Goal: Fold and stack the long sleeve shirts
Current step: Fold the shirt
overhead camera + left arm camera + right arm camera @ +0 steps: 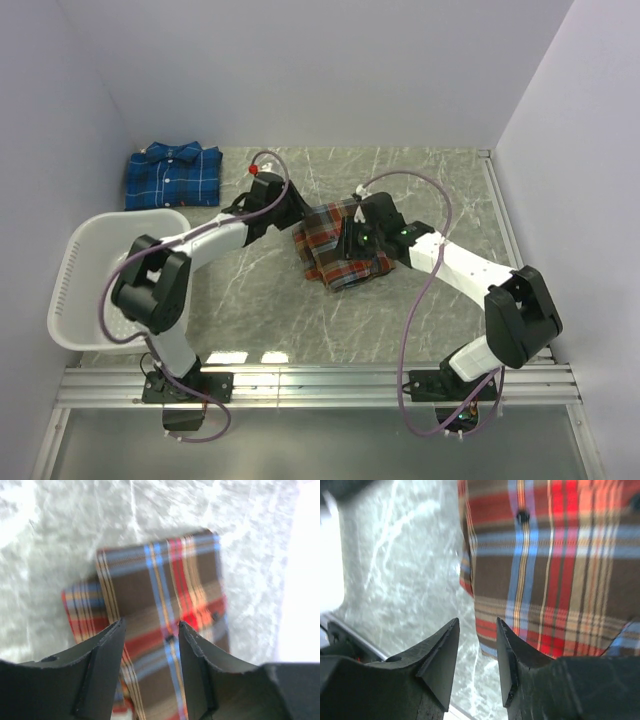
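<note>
The red-orange plaid long sleeve shirt (320, 240) lies folded into a compact bundle at the middle of the table. My left gripper (293, 216) hovers at its left edge, open, with the plaid cloth (165, 590) visible below the gap and nothing between the fingers. My right gripper (350, 243) is over the bundle's right part, also open; its left finger is over bare table and its right finger (507, 650) over the shirt's hem (545, 580). The blue plaid long sleeve shirt (172, 176) lies folded at the far left corner.
A white slotted basket (75, 290) sits at the left near edge, beside the left arm's base. Grey marbled tabletop (440, 190) surrounds the shirts. White walls close the back and both sides; a metal rail (320, 380) runs along the near edge.
</note>
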Available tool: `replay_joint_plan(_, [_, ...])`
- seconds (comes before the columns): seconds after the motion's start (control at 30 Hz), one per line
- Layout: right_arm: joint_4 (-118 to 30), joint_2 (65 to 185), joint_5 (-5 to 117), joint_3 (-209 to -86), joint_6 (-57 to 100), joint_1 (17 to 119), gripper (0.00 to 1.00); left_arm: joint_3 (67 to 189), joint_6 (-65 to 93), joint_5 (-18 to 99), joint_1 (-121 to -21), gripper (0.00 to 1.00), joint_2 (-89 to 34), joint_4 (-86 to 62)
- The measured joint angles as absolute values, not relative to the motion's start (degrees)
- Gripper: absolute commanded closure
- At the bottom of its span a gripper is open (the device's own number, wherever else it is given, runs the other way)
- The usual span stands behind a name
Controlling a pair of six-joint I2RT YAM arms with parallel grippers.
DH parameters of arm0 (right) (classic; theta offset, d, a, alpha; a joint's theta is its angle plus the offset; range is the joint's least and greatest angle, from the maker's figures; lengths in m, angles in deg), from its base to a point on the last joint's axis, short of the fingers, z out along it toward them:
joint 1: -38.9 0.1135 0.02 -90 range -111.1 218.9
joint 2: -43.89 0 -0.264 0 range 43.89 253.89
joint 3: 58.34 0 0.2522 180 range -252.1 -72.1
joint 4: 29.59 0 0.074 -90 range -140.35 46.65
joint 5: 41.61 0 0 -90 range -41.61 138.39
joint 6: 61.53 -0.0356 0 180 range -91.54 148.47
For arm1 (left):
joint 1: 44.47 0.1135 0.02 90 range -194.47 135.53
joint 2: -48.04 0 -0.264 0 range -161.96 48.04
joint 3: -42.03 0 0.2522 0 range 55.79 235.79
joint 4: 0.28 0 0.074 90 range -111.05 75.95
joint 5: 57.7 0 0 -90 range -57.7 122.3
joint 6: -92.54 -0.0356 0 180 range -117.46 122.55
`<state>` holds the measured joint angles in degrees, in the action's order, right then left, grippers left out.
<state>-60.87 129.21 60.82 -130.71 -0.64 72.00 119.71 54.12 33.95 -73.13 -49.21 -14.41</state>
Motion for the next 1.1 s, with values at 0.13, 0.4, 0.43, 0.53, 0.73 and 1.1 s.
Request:
replay_joint_plan(0.13, [-59.87, 129.21, 63.59, -127.8, -0.7, 72.03, 0.58, 124.72, 52.08, 32.27, -72.52, 0.51, -55.22, -17.18])
replay_joint_plan(0.4, [-57.9, 129.19, 67.18, -125.16, -0.66, 72.0, 0.59, 128.02, 51.01, 29.12, -72.04, 0.5, -60.79, -23.35])
replay_joint_plan(0.43, [-57.77, 129.19, 67.48, -125.12, -0.66, 72.03, 0.59, 128.56, 50.84, 28.88, -72.04, 0.51, -61.12, -23.67])
replay_joint_plan(0.53, [-57.0, 129.19, 68.49, -125.09, -0.62, 72.03, 0.6, 131.27, 50.2, 28.31, -72.04, 0.56, -63.11, -24.0])
replay_joint_plan(0.73, [-56.5, 129.21, 69.65, -125.05, -0.31, 72.03, 0.6, 133.31, 49.68, 28.55, -72.04, 0.66, -66.19, -23.3])
replay_joint_plan(1.1, [-56.02, 130.26, 71.55, -125.01, -0.11, 72.03, 0.6, 134.27, 46.88, 30.02, -72.04, 0.99, -67.31, -20.53])
